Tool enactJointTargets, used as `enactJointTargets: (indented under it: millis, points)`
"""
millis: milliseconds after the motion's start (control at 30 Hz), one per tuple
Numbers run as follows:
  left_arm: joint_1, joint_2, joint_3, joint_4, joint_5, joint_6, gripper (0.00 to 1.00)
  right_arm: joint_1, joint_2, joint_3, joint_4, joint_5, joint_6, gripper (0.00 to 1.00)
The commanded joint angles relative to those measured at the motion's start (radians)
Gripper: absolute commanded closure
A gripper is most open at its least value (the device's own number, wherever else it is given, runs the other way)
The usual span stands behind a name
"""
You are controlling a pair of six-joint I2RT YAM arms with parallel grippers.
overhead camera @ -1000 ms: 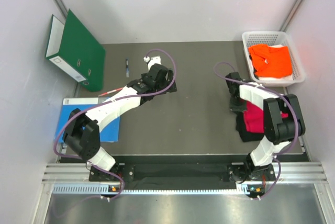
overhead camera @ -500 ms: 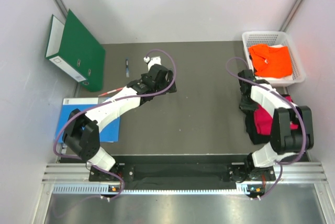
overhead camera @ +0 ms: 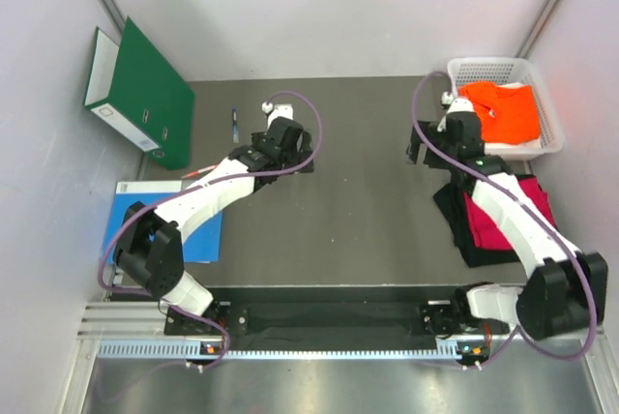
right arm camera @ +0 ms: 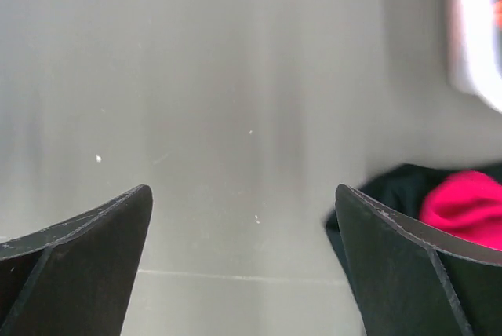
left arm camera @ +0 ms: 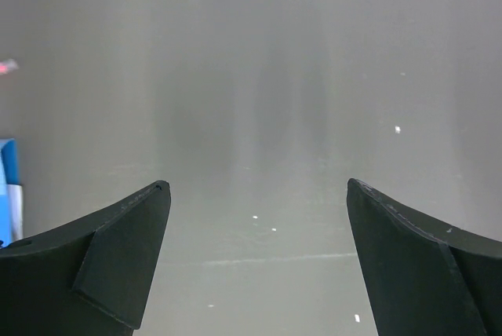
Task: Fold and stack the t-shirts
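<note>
A folded crimson red t-shirt (overhead camera: 498, 225) lies on top of a black t-shirt (overhead camera: 462, 225) at the right side of the table. The bright orange t-shirt (overhead camera: 503, 111) sits in a white basket (overhead camera: 455, 71) at the far right corner. My right gripper (overhead camera: 421, 151) hovers open over bare table, left of the basket and beyond the pile. In its wrist view the right gripper (right arm camera: 243, 195) holds nothing, with the red t-shirt (right arm camera: 463, 206) and black t-shirt (right arm camera: 392, 183) at the lower right. My left gripper (overhead camera: 295, 148) (left arm camera: 259, 187) is open and holds nothing, over the table's middle left.
A green binder (overhead camera: 140, 95) stands at the far left, with a flat blue sheet (overhead camera: 126, 211) in front of it. A dark pen (overhead camera: 235, 126) and a red pen (overhead camera: 203, 171) lie near the left arm. A small white part of the arm shows beyond the left gripper.
The right gripper has opened, let go of the shirt pile and swung away from it toward the far side beside the basket. The left arm has barely shifted.
</note>
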Motion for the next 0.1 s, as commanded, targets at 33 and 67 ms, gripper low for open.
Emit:
enactJointTargets:
  millis: [33, 67]
  points:
    - [0.028, -0.037, -0.047, 0.058, 0.038, 0.055, 0.02, 0.062, 0.152, 0.054, 0.062, 0.005, -0.022, 0.0]
    - [0.029, -0.037, -0.049, 0.058, 0.036, 0.054, 0.02, 0.065, 0.176, 0.056, 0.067, 0.011, -0.023, 0.0]
